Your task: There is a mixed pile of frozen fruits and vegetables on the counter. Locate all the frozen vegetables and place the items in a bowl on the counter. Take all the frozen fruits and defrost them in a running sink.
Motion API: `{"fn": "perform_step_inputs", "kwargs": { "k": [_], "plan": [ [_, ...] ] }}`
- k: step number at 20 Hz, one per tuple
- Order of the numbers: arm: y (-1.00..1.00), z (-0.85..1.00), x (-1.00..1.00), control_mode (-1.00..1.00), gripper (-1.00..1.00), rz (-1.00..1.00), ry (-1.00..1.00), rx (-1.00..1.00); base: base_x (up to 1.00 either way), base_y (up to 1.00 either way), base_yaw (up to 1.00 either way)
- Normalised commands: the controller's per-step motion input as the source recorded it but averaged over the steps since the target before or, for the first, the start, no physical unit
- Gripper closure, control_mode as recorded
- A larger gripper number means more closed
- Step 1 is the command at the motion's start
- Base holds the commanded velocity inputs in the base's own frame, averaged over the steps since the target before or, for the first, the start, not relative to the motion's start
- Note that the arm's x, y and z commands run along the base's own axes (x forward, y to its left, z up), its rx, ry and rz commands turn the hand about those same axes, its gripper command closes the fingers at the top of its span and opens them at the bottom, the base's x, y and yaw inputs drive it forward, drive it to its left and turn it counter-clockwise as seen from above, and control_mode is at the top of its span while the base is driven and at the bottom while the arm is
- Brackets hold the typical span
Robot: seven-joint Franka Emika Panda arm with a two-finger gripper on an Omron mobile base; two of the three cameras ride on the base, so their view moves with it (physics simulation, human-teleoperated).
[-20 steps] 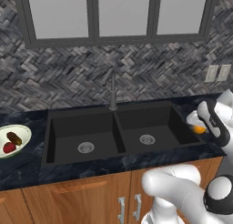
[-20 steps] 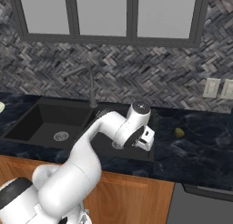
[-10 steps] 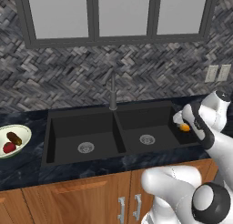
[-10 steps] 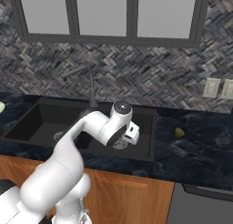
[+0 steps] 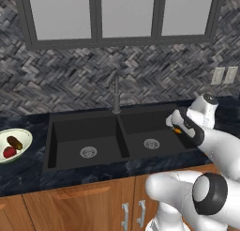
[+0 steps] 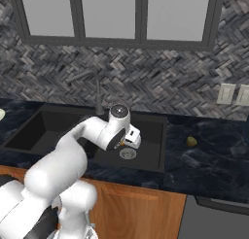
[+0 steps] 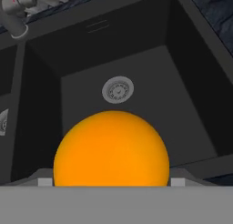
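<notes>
My gripper (image 5: 177,127) is shut on the frozen fruit, a bright orange ball (image 7: 111,145), and hangs over the right basin of the black sink (image 5: 140,123). In the hand view the ball sits in front of the round drain (image 7: 118,89) below it. The right base view has the gripper (image 6: 132,137) just above that same drain (image 6: 128,153). At the far left the pale bowl (image 5: 26,137) stands on the counter (image 5: 28,171), holding a red round item (image 5: 8,152) and a dark brown oblong one (image 5: 14,142). A yellowish-olive lump (image 6: 192,141) lies on the counter right of the sink.
The tall dark faucet (image 5: 116,91) rises behind the divider between the two basins, its spout (image 6: 80,77) reaching out left of my arm. No water shows. Wall outlets (image 6: 234,94) sit on the tiled backsplash at the right.
My arm has swung left from the counter's right side to above the right basin, carrying the orange ball with it. The bowl and the olive lump stay put.
</notes>
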Motion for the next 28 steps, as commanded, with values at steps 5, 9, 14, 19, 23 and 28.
{"fn": "perform_step_inputs", "kwargs": {
  "k": [5, 9, 14, 19, 23, 28],
  "plan": [
    [0.02, 0.0, 0.51, -1.0, 1.0, 0.05, 0.11, 0.0, 0.0, 0.0, 0.0],
    [0.0, -0.07, 0.38, -1.0, 1.0, 0.06, 0.04, -0.02, 0.0, 0.0, 0.0],
    [0.0, -0.2, 0.29, -1.0, 1.0, 0.04, 0.0, -0.03, 0.0, 0.0, 0.0],
    [0.0, -0.23, 0.39, -1.0, 1.0, 0.04, 0.0, -0.04, 0.0, 0.0, 0.0],
    [0.0, -0.18, 0.27, -1.0, 1.0, 0.06, -0.03, -0.04, 0.0, 0.0, 0.0],
    [0.0, -0.16, 0.24, -1.0, 1.0, 0.07, -0.06, -0.02, 0.0, 0.0, 0.0]
  ]
}}
